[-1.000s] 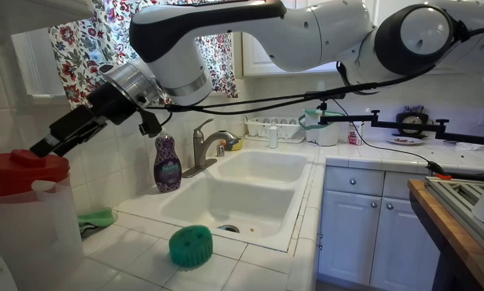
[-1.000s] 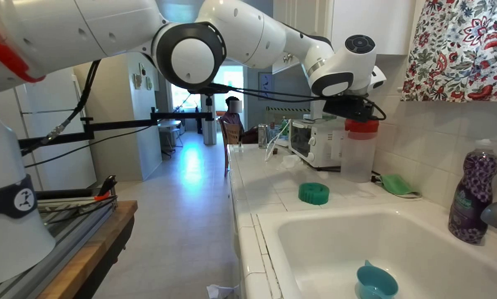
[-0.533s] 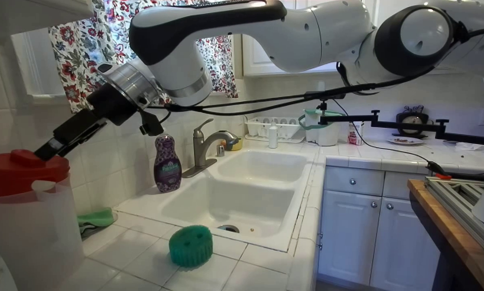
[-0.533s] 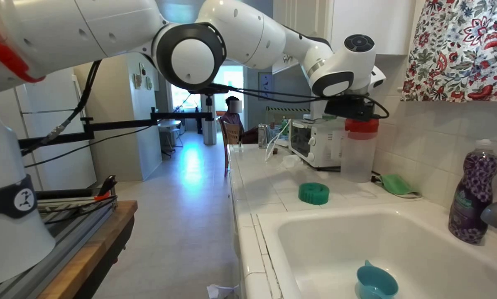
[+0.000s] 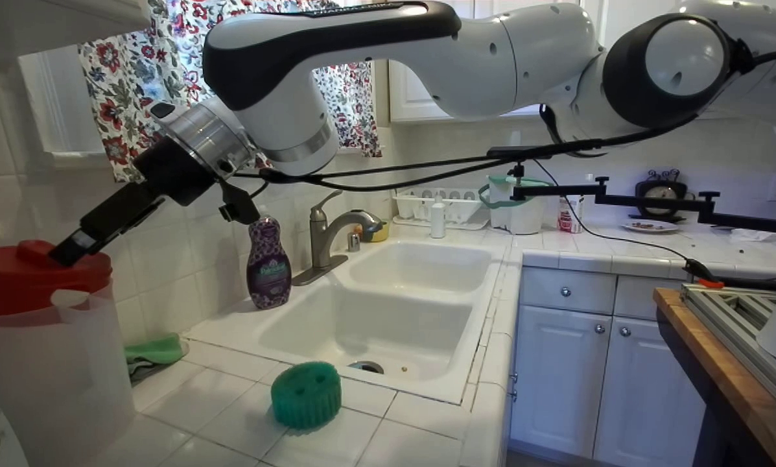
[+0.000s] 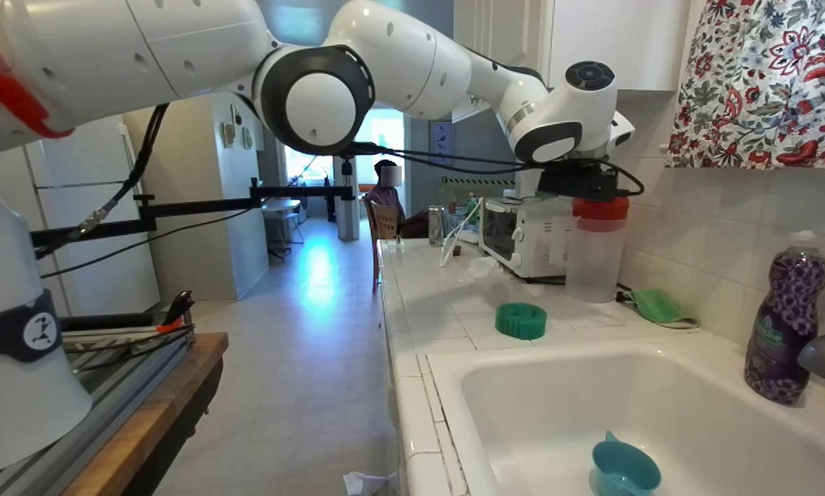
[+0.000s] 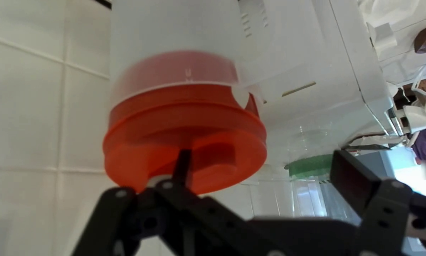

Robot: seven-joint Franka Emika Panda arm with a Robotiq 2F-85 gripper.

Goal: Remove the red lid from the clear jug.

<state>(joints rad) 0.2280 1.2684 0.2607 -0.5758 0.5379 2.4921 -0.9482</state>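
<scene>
The red lid (image 5: 5, 285) sits on top of the clear jug (image 5: 44, 383), at the left edge of an exterior view. The lid (image 6: 599, 208) and upright jug (image 6: 593, 269) also show in an exterior view, below the hand. My gripper (image 5: 67, 251) is at the lid's top, beside its raised grip. In the wrist view the gripper (image 7: 261, 167) is open with a wide gap and nothing between its fingers. One finger (image 7: 182, 167) overlaps the lid (image 7: 184, 121) by its raised grip (image 7: 216, 156); I cannot tell if they touch. The opposite finger (image 7: 351, 181) is off the lid's side.
A white microwave (image 6: 540, 241) stands right beside the jug. A tiled wall is behind it. A green scrubber (image 5: 306, 395), green cloth (image 5: 157, 350) and purple soap bottle (image 5: 269, 266) are near the sink (image 5: 388, 318). A blue cup (image 6: 626, 468) is in the sink.
My gripper has come down slightly at the lid, and its two fingers now overlap in an exterior view where both showed before. The lid and jug have not moved.
</scene>
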